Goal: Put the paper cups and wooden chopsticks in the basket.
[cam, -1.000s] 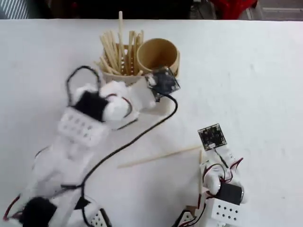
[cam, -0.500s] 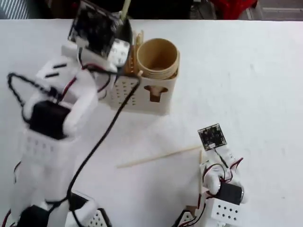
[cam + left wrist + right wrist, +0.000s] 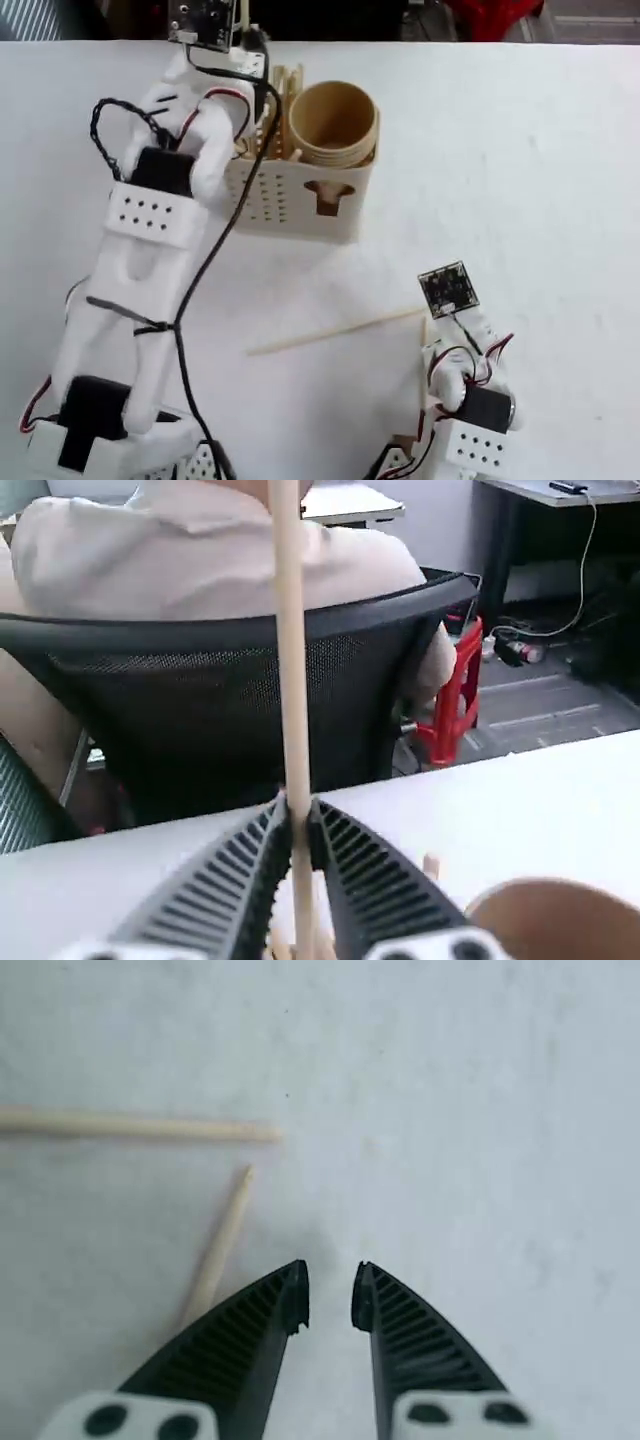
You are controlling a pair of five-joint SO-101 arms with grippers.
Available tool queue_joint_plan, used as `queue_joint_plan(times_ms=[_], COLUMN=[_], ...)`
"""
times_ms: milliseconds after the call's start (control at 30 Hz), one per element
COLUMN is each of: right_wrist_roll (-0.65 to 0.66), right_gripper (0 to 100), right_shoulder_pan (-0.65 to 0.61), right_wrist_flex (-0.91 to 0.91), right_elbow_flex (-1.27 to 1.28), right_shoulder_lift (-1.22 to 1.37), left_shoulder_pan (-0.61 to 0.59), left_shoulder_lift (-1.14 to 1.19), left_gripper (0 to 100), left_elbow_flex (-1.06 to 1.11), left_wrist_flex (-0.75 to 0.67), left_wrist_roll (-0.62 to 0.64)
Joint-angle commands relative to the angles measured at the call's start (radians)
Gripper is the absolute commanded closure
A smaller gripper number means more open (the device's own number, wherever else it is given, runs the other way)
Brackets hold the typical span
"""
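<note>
At the eleven o'clock corner of the white perforated basket (image 3: 290, 200), the left gripper (image 3: 297, 815) pinches a pale wooden chopstick (image 3: 288, 630) upright. A brown paper cup (image 3: 332, 122) sits inside the basket. The right gripper (image 3: 329, 1290), jaws narrowly parted, holds nothing. Two loose chopsticks (image 3: 140, 1127) lie just ahead of it, at the basket's six o'clock.

The held chopstick (image 3: 290, 660) runs out of view at its far end. The left arm (image 3: 150, 215) hides part of the basket (image 3: 300, 205). A tabletop chopstick (image 3: 130, 1128) is cut off too.

A white worktop (image 3: 540, 150) runs edge to edge. Beyond it stand a black mesh chair (image 3: 200, 700) and, upper right, a red stool (image 3: 490, 15).
</note>
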Motion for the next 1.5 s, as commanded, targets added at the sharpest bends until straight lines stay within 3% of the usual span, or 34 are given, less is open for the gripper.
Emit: queue_joint_plan(times_ms=[0,100,267,367,467,567,667,733,933,1067,1467], right_wrist_roll=[0.006,0.006,0.006,0.006,0.006,0.006,0.006,0.006,0.006,0.006,0.006], right_gripper=[91.3,91.1,91.1,91.1,91.1,91.1,91.1,91.1,91.1,91.1,91.1], right_shoulder_pan=[0.004,0.004,0.004,0.004,0.004,0.004,0.004,0.004,0.004,0.004,0.004], right_wrist_flex=[-0.018,-0.018,-0.018,-0.018,-0.018,-0.018,-0.018,-0.018,-0.018,-0.018,-0.018], right_elbow_flex=[-0.003,-0.003,-0.003,-0.003,-0.003,-0.003,-0.003,-0.003,-0.003,-0.003,-0.003], right_shoulder_lift=[-0.007,-0.007,-0.007,-0.007,-0.007,-0.007,-0.007,-0.007,-0.007,-0.007,-0.007], left_shoulder_pan=[-0.001,-0.004,-0.002,0.001,0.033,0.107,0.236,0.308,0.386,0.384,0.344], left_shoulder_lift=[-0.036,-0.084,-0.229,-0.326,-0.392,-0.398,-0.378,-0.355,-0.209,-0.047,0.309], left_gripper=[92,85,84,84,84,84,84,84,84,84,87], left_elbow_flex=[0.028,0.058,0.083,0.083,0.086,0.138,0.29,0.428,0.723,0.692,0.443], left_wrist_flex=[0.048,0.061,0.129,0.308,0.612,0.802,0.891,0.859,0.592,0.494,0.528], left_wrist_roll=[0.014,0.014,0.009,0.009,-0.008,-0.184,-0.385,-0.483,-0.6,-0.606,-0.6])
